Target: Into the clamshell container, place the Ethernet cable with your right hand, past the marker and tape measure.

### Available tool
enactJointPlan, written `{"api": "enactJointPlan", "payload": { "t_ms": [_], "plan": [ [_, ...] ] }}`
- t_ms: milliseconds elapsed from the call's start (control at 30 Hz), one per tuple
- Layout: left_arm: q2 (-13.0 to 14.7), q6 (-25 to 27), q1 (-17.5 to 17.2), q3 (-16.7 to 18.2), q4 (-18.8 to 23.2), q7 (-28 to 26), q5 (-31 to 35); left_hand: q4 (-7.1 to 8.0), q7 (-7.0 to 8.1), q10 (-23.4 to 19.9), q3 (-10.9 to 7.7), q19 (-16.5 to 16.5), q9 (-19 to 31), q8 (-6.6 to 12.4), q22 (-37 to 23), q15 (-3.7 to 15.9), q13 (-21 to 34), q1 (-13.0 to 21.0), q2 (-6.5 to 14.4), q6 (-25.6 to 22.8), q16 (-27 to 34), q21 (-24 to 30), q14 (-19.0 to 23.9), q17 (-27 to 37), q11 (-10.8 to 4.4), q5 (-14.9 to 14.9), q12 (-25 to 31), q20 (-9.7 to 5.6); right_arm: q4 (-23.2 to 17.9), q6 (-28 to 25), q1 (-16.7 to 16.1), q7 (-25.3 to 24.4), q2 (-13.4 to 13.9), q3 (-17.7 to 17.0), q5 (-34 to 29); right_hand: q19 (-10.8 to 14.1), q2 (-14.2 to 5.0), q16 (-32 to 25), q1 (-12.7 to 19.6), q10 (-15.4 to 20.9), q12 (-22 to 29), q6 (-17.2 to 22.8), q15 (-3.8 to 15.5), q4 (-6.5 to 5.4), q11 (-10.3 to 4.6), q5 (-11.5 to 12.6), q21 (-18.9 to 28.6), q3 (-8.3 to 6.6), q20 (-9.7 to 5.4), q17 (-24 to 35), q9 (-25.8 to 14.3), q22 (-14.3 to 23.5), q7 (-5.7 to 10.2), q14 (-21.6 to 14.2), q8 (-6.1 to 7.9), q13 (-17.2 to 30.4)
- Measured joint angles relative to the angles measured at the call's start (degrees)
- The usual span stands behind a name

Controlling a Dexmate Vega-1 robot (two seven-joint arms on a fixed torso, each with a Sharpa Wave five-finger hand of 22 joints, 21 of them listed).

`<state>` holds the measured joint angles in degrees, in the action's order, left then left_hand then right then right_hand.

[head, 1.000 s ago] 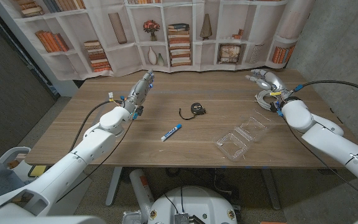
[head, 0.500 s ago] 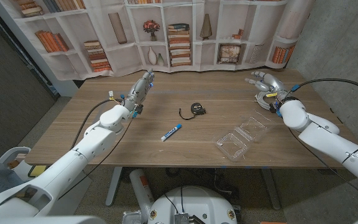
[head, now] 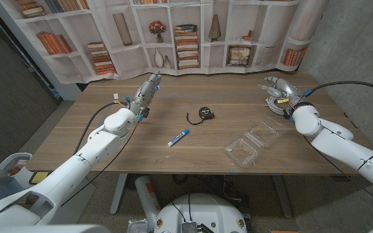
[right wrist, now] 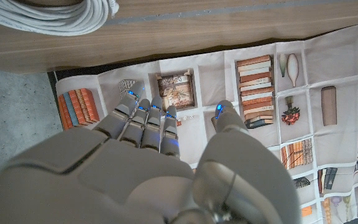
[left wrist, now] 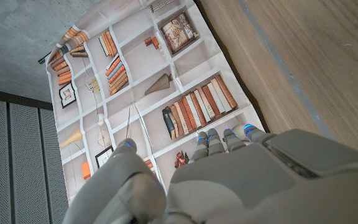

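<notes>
The Ethernet cable [head: 276, 105] is a white coil lying at the table's far right; it also shows in the right wrist view [right wrist: 61, 15]. My right hand [head: 278, 87] hangs over the coil's far side, fingers apart and holding nothing [right wrist: 154, 155]. The clear clamshell container [head: 254, 142] lies open on the near right, in front of the cable. A blue and white marker [head: 179, 137] lies near the table's middle, with a black tape measure [head: 204, 113] just behind it. My left hand [head: 149, 87] sits at the far left with straight fingers, holding nothing [left wrist: 229, 180].
A bookshelf-print backdrop [head: 186, 32] hangs behind the table's far edge. The wooden table [head: 109, 149] shows bare wood between the marker and my left arm. Black cables trail from both arms off the table's sides.
My right hand has shifted slightly right and nearer over the cable coil. The left arm and the objects have stayed put.
</notes>
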<state>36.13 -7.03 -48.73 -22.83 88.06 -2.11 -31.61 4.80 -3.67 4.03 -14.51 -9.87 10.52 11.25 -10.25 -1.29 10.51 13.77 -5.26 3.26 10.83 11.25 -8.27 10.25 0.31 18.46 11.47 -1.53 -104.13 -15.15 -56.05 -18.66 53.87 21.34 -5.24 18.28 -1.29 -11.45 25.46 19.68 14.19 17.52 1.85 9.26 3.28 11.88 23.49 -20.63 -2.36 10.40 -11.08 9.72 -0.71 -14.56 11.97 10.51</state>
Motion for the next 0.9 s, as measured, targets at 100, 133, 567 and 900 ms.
{"api": "enactJointPlan", "payload": {
  "t_ms": [100,133,567,900],
  "plan": [
    [0.0,0.0,-0.09,0.0,0.0,0.0,0.0,-0.07,0.0,0.0,0.07,0.0,0.0,0.0,0.0,0.0,0.0,0.0,0.0,0.0,0.0,0.0,0.0,0.0,0.0,0.0,0.0,0.0,-0.13,-1.02,0.0,-0.19,0.13,0.2,-0.71,0.0,0.0,0.02,0.0,0.0,0.0,0.0,0.0,0.0,0.0,0.0,0.0,0.0,0.0,0.0,0.0,0.0,0.0,0.0,0.0,0.18],
    [0.0,-0.05,-0.13,0.0,0.0,0.0,0.0,-0.07,0.0,0.0,0.07,0.0,0.0,0.0,0.0,0.0,0.0,0.0,0.0,0.0,0.0,0.0,0.0,0.0,0.0,0.0,0.0,0.0,-0.29,-1.47,0.01,-0.22,0.26,0.49,-0.98,0.0,0.0,0.2,0.0,0.0,0.0,0.0,0.0,0.0,0.0,0.0,0.0,0.0,0.0,0.0,0.0,0.0,0.0,0.0,0.0,0.27],
    [0.25,-0.7,-1.09,0.37,0.05,0.06,-0.04,-0.07,0.0,0.0,0.07,0.0,0.0,0.0,0.0,0.0,0.0,0.0,0.0,0.0,0.0,0.0,0.0,0.0,0.0,0.0,0.0,0.0,-0.61,-4.79,0.61,-0.53,0.48,1.55,-3.14,-0.01,0.22,0.23,0.22,-0.01,-0.46,-0.23,0.0,0.0,0.01,0.0,-0.44,0.0,0.0,0.0,0.01,0.0,0.22,0.0,0.0,0.3],
    [0.59,-1.2,-1.74,0.69,0.55,-0.03,-0.33,0.18,0.31,0.0,0.31,0.0,0.0,0.0,0.0,0.0,0.0,0.0,0.0,-0.31,0.0,0.0,0.0,0.0,0.0,0.0,0.0,0.0,0.27,-6.97,2.07,-0.65,0.23,3.38,-4.7,-0.01,-0.03,0.19,1.05,-0.24,-0.46,-0.22,-0.01,0.0,-0.22,0.0,-0.89,0.0,0.0,0.15,0.01,0.0,0.84,0.01,0.0,0.3]
  ]
}}
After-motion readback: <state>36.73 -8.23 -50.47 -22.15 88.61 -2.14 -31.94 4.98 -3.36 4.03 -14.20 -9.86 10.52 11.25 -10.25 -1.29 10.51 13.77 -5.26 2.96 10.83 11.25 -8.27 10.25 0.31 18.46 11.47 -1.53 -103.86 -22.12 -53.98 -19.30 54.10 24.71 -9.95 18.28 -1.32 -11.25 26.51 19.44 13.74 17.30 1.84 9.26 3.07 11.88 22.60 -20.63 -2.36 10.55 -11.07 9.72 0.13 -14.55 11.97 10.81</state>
